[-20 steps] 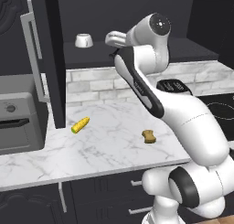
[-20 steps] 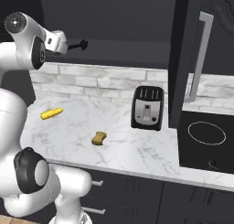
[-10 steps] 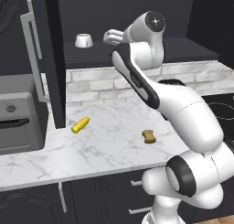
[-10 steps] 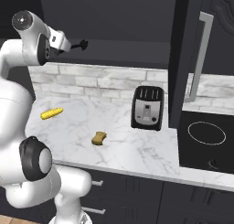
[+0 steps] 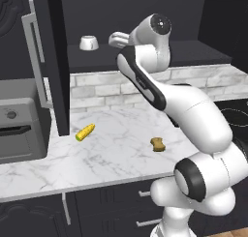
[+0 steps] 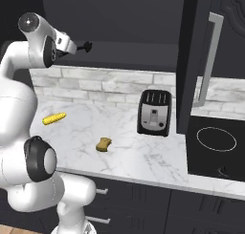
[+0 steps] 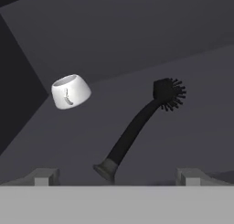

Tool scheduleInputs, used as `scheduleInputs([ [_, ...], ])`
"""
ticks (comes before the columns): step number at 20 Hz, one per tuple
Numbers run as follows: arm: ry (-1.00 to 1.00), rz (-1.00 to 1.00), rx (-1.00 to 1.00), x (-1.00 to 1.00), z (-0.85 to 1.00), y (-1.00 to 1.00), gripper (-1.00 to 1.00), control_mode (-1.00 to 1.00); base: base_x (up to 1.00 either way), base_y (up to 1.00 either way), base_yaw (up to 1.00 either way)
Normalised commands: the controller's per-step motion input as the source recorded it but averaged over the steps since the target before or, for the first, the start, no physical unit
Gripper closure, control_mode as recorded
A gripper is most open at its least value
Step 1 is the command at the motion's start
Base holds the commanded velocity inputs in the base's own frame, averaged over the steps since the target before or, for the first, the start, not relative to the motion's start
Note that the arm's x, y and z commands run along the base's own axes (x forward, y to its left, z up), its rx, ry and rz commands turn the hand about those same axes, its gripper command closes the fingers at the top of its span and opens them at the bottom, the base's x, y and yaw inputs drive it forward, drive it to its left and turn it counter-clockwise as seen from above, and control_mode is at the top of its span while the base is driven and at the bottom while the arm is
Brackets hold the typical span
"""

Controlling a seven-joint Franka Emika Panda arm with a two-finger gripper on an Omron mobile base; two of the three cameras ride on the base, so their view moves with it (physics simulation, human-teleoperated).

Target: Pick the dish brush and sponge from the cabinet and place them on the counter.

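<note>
Cabinet (image 5: 53,62): stood open above the counter, door swung out at the left, shelf dark inside.
Counter (image 5: 116,154): bare marble along most of its front edge; toaster (image 6: 154,112) toward the back right, near the cooktop (image 6: 216,140).
Arm: reached up from the base into the cabinet opening, wrist level with the shelf.
Gripper (image 7: 116,176): jaws spread wide, holding nothing, tips either side of the brush handle's near end.
Dish brush (image 7: 137,125): lay on the cabinet shelf straight ahead of the hand, handle end nearest, bristle head farther in and off to one side.
Cup (image 7: 70,91): small white vessel on the same shelf, well apart from the brush, toward the cabinet's left side.
Sponge (image 5: 157,144): already down on the counter, near the middle, closer to the front edge than to the back wall.
Corn cob (image 5: 85,132): on the counter toward its left end, by the foot of the open door.
Risk: handle lay slanted across the jaw line, so a closing pinch would probably catch only its flared end and let the brush swivel or slide deeper along the shelf; a push too far forward could knock it against the back.
Risk on exit: bristle head might snag the shelf edge while withdrawing.
Change: compared with a second ago, arm more extended and wrist carried further into the cabinet; sponge, cob and toaster unmoved.
</note>
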Motion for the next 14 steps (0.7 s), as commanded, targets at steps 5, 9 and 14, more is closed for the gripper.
scheduleInputs([
  [5, 0.02, 0.0, 0.0, 0.21, -0.11, 0.04, -1.0, -1.0, 0.0, 0.0, 0.0],
  [9, 0.02, 0.0, 0.0, 0.15, -0.11, 0.01, -1.0, -1.0, 0.0, 0.0, 0.0],
  [14, 0.02, 0.0, -0.01, 0.14, -0.1, 0.01, -1.0, -1.0, 0.0, 0.0, 0.0],
])
